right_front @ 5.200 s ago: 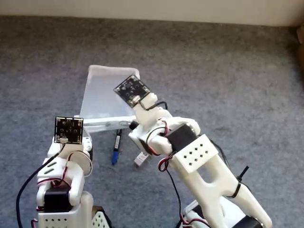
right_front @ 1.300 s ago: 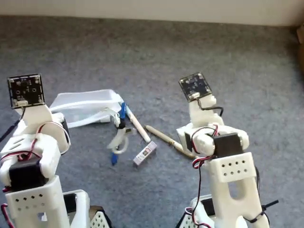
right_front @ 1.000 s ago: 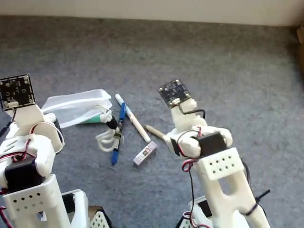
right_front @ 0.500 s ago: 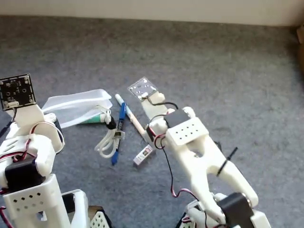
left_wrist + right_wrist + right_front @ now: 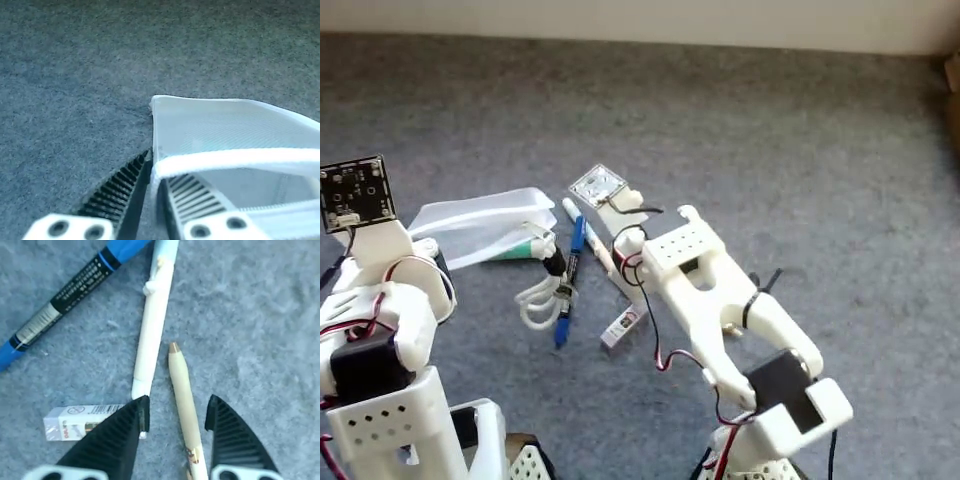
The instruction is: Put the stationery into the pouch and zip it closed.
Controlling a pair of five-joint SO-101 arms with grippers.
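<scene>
Down on the grey carpet (image 5: 800, 130), the right claw (image 5: 177, 407) stands spread, its two black jaws on either side of a cream pencil (image 5: 186, 390), with a gap showing on both sides. One jaw tip sits at the end of a white pen (image 5: 152, 325), which lies just beside the pencil, and just above a small white box (image 5: 82, 420). Beyond the pen lies a blue marker (image 5: 70, 295), angled so that one end nears the pen's far end. In the high view these things sit at centre-left of the frame, with a white looped cord (image 5: 535, 300) against the marker. Further left, the left claw (image 5: 156, 167) is pinched on the white rim of the clear mesh pouch (image 5: 225, 130), which sits at the left of the frame, its mouth toward the pens. A greenish shape (image 5: 515, 248) shows at that mouth; whether it lies inside I cannot tell.
</scene>
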